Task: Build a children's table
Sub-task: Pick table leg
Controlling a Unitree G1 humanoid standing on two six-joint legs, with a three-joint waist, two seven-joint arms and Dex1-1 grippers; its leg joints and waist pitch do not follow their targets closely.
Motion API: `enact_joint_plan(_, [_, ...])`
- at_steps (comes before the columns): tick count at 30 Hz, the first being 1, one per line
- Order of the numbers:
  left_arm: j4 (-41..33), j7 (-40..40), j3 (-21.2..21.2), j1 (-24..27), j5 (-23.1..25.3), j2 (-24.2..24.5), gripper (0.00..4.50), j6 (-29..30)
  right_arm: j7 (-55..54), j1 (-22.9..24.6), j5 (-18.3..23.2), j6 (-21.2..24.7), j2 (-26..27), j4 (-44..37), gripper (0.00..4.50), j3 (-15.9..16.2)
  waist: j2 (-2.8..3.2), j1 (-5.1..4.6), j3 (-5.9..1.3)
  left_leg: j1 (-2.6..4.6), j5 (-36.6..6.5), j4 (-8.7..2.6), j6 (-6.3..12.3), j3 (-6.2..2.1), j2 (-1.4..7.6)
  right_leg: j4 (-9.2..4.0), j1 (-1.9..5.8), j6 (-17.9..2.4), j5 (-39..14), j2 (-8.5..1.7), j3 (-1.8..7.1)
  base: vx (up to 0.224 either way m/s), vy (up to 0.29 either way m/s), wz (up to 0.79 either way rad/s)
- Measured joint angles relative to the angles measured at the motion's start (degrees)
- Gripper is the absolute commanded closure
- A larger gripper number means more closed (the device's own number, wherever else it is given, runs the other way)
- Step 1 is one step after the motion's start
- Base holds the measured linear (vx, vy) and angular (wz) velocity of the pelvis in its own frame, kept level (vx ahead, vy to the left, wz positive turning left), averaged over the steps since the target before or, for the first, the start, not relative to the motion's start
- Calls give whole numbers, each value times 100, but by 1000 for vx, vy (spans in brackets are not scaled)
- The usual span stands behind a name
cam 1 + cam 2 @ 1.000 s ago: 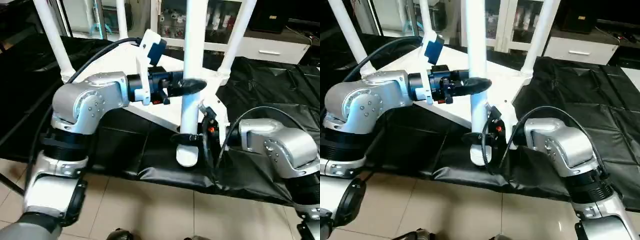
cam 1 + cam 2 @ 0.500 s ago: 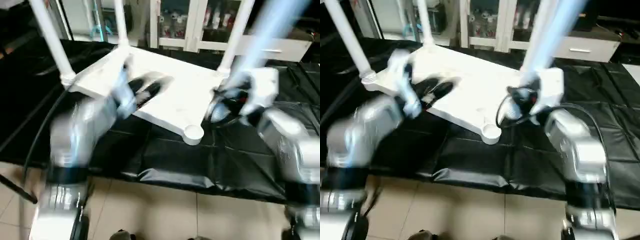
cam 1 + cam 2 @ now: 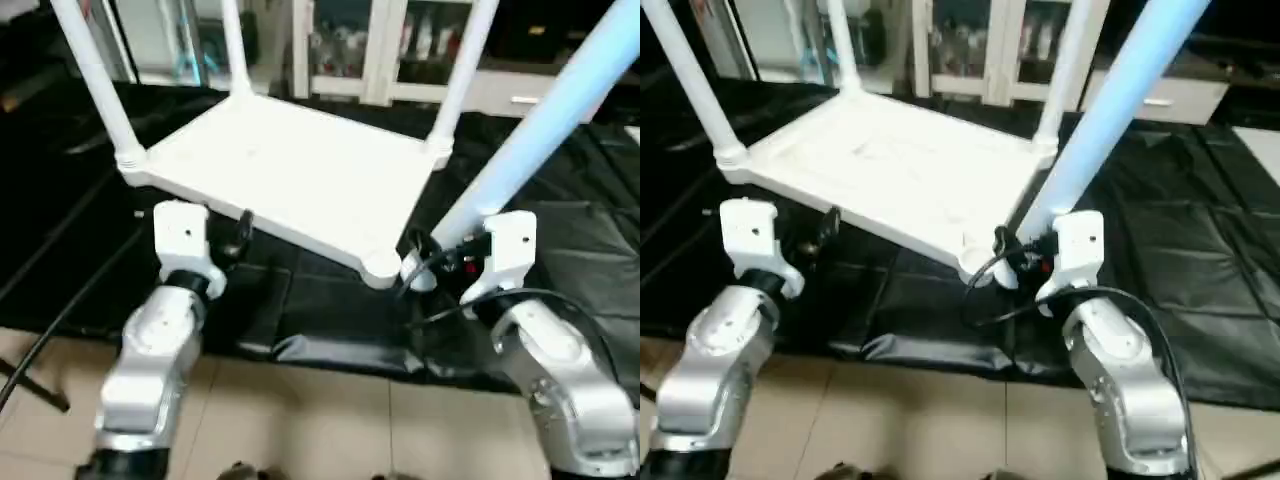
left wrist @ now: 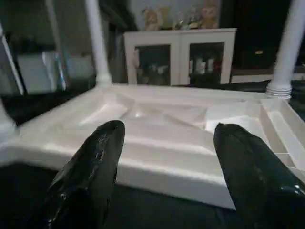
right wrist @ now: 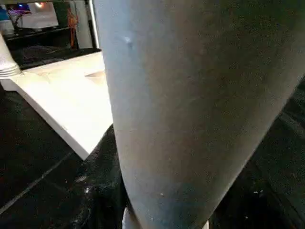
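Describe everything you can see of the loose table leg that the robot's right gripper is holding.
The loose leg is a long, smooth, pale tube that looks like white plastic. It slants up and away to the right from the right gripper, which grips it near its lower end. That end hangs beside the open corner socket of the upturned table top, not seated in it. In the right wrist view the leg looms close.
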Motion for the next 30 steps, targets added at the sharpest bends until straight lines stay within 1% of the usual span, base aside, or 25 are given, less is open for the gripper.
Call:
enact_joint_plan(2, [60, 15, -8, 8, 58, -17, 109, -26, -2, -16, 7, -17, 12, 109, 264, 75, 54, -80, 44, 164, -12, -39, 6, -50, 8, -151, 120, -2, -3, 17, -125, -8, 12, -16])
enact_joint_plan(3, [73, 36, 43, 30, 57, -20, 109, -24, 0, -72, 9, -27, 27, 167, 264, 164, 84, -83, 86, 338, -85, -42, -21, -21, 54, -177, 226, -61, -63, 49, -169, -15, 24, -31])
enact_joint_plan(4, [73, 47, 80, 5, 56, -23, 109, -21, 2, -68, 15, -54, 55, 162, 264, 197, 105, -72, 118, 432, -106, -61, -44, 12, 86, 41, 308, -140, -238, -4, -262, -20, 35, -69])
enact_joint_plan(5, [76, 58, 111, -67, 58, -7, 109, -26, 3, -17, 16, -71, 71, 166, 264, 197, 53, -22, 169, 574, -131, -76, -82, 151, 126, 652, 345, -221, -558, -68, -312, -15, -39, -64])
enact_joint_plan(6, [71, 64, 110, -131, 58, -16, 109, -49, 2, 33, -1, -91, 48, 170, 264, 157, -53, 62, 158, 638, -154, -78, -121, 243, 146, 988, 465, -212, -709, -73, -292, -15, -39, -64])
enact_joint_plan(7, [60, 64, 89, -162, 56, -33, 109, -78, 0, 32, -29, -98, 37, 177, 264, 128, -162, 159, 108, 626, -187, -17, -169, 292, 112, 1018, 637, -122, -1050, -27, -98, 48, -146, -33])
enact_joint_plan(8, [71, 79, 94, -127, 59, -91, 109, -118, 11, -39, -84, -121, 9, 213, 264, 135, -255, 208, 60, 562, -236, 116, -210, 274, 100, 1120, 630, -179, -1366, 79, 71, 78, -158, -15])
enact_joint_plan(9, [102, 81, 28, -37, 61, -130, 109, -133, 33, -3, -125, -162, -15, 244, 264, 137, -132, 320, 44, 314, -497, 635, 100, 26, 27, 1092, 630, -217, -1395, 160, 87, 78, -158, -15])
enact_joint_plan(10, [147, 82, -3, -2, 67, -138, 109, -132, 54, 49, -161, -173, -35, 308, 264, 143, -123, 381, 25, 188, -592, 943, 270, -178, -160, 1033, 664, -231, -1392, 209, 187, 118, -108, 0])
enact_joint_plan(11, [157, 89, 0, -28, 72, -135, 109, -135, 67, 139, -194, -174, -49, 355, 264, 137, -100, 414, 12, 73, -641, 1070, 384, -339, -432, 865, 799, -266, -1374, 320, 343, 149, -87, 32])
enact_joint_plan(13, [117, 104, 39, -64, 82, -105, 109, -170, 80, 131, -191, -179, -84, 374, 264, 136, 21, 518, -47, 31, -648, 631, 426, -365, -589, 525, 1004, -332, -1300, 592, 512, 156, -75, 44])
enact_joint_plan(14, [112, 113, 75, -66, 89, -86, 109, -185, 91, 68, -188, -206, -77, 366, 264, 144, 228, 610, -157, 72, -635, 194, 428, -403, -531, 326, 1109, -318, -1265, 789, 462, 230, 23, 35])
enact_joint_plan(15, [100, 116, 122, -58, 102, -23, 109, -197, 94, -28, -190, -224, -63, 386, 264, 150, 344, 649, -189, 114, -358, 192, 288, -507, -492, 308, 1131, -282, -1280, 804, 345, 230, 23, 35])
enact_joint_plan(16, [124, 119, 213, -35, 114, 16, 109, -192, 111, -92, -184, -226, 38, 382, 264, 275, 291, 615, -200, 127, -454, 212, 330, -542, -520, 475, 1074, -199, -1347, 719, 222, 243, 50, 8])
enact_joint_plan(17, [159, 124, 370, -35, 122, 97, 109, -185, 182, -166, -172, -241, 68, 370, 264, 458, 200, 555, -203, 140, -529, 220, 348, -557, -577, 1062, 722, -60, -1354, 543, 87, 221, 3, -3])
enact_joint_plan(18, [177, 121, 398, -34, 121, 104, 109, -181, 207, -149, -171, -243, 58, 371, 264, 487, 186, 469, -211, 178, -584, 231, 368, -577, -585, 1260, 479, 102, -1315, 450, 44, 221, 3, -3])
enact_joint_plan(20, [173, 105, 381, -36, 114, 92, 109, -181, 213, -130, -183, -244, 4, 373, 264, 449, 117, 283, -207, 279, -684, 227, 356, -540, -615, 1248, -16, 322, -1157, 253, 43, 202, 10, 1])
enact_joint_plan(21, [165, 95, 359, -40, 108, 85, 109, -181, 217, -104, -183, -245, 4, 373, 264, 374, 2, 154, -196, 376, -763, 214, 341, -483, -665, 1032, -279, 332, -979, 115, 63, 191, 11, 1])
enact_joint_plan(22, [152, 84, 338, -42, 102, 75, 109, -181, 217, -87, -183, -248, 0, 373, 264, 340, -119, 89, -169, 464, -832, 219, 313, -433, -729, 714, -337, 248, -815, 23, 80, 189, -45, -2])
enact_joint_plan(23, [149, 66, 307, -29, 94, 36, 109, -172, 218, -40, -178, -245, -38, 368, 264, 307, -318, 16, -126, 579, -937, 235, 278, -357, -820, 489, -265, -99, -132, -39, 237, 183, -109, 4])
enact_joint_plan(25, [153, 25, 87, 2, 55, -97, 109, -142, 195, -3, -172, -177, -114, 381, 264, 190, -242, 12, -89, 549, -1104, 656, 626, -433, -768, 441, -63, -177, -271, 87, 249, 188, -104, 0])
enact_joint_plan(26, [124, -3, 59, 42, 39, -97, 109, -126, 187, -6, -173, -166, -121, 378, 264, 139, -226, 13, -91, 492, -1097, 846, 596, -466, -784, 386, 25, -195, -297, 158, 304, 198, -52, -25])
enact_joint_plan(27, [52, -18, 90, 112, 18, -84, 109, -84, 189, -3, -170, -164, -136, 326, 264, 136, -204, 61, -85, 454, -1042, 893, 456, -498, -797, 318, 174, -231, -322, 360, 529, 198, -52, -25])
enact_joint_plan(29, [-73, -137, 179, 213, -182, -108, 109, -62, 191, -3, -148, -158, -148, 175, 264, 141, -62, 168, -53, 303, -869, 767, 152, -616, -721, 260, 383, -232, -371, 646, 736, 177, 22, -47])
enact_joint_plan(30, [-159, -224, 220, 274, -281, -103, 109, -29, 202, -8, -135, -151, -162, 83, 264, 144, 25, 165, -44, 240, -746, 421, 12, -673, -608, 252, 416, -209, -393, 811, 747, 173, 57, -56])
